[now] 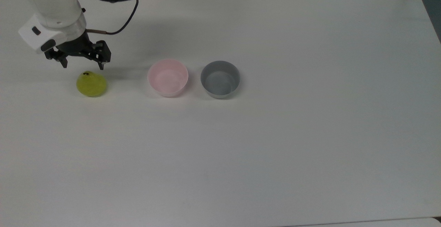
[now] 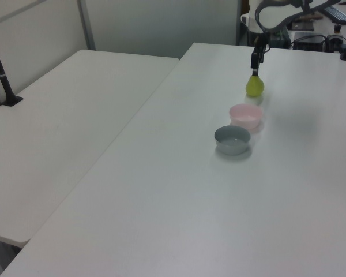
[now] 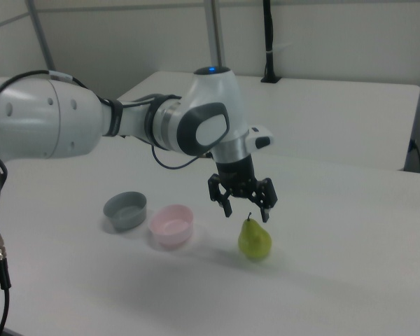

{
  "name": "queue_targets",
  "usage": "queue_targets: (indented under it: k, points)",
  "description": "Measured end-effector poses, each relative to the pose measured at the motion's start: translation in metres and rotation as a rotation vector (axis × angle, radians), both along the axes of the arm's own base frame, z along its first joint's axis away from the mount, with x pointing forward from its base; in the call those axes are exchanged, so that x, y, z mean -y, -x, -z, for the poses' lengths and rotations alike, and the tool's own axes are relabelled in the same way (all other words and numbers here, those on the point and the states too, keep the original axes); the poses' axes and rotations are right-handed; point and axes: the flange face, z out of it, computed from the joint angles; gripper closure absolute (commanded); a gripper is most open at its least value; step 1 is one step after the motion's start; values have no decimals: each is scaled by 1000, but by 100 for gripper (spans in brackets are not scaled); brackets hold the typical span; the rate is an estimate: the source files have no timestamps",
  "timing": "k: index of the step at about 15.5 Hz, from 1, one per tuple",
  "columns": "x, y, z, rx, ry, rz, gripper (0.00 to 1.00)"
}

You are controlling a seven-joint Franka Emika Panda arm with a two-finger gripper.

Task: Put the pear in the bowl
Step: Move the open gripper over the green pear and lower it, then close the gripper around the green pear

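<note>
White table (image 1: 275, 151), three items in a row across it. The pear (image 1: 91, 84) stands upright on the table at the top view's left end of the row, stem up, nothing touching it. The bowl (image 1: 168, 77), pale pink, sits next along, well apart from the pear; nothing inside it. A grey bowl (image 1: 220, 79) sits just beside the pink one on the top view's right, a narrow gap between them.

Gripper (image 1: 82, 65) hangs just above the pear, pointing down. In the right view the gripper (image 3: 246, 211) has its two fingers spread wide, one to each side of the stem, tips a little higher than the top of the fruit and clear of it. Holding nothing. In the left view the gripper (image 2: 255, 68) lines up right over the pear (image 2: 254, 86).

White arm (image 3: 91, 126) reaches in from the right view's left, a black cable looping along its wrist
</note>
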Motion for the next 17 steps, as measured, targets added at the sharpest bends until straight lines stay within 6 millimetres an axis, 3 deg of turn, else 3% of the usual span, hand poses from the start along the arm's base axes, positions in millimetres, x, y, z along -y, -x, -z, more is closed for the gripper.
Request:
queue_targets:
  k: [5,11,13,17]
  points:
    - [5,0,38,-12,-6,0,0]
    - [6,-5,64,-10,-6,-10,3]
    - [6,-6,70,-15,-8,-10,17]
    - [6,-7,69,-4,-5,-12,57]
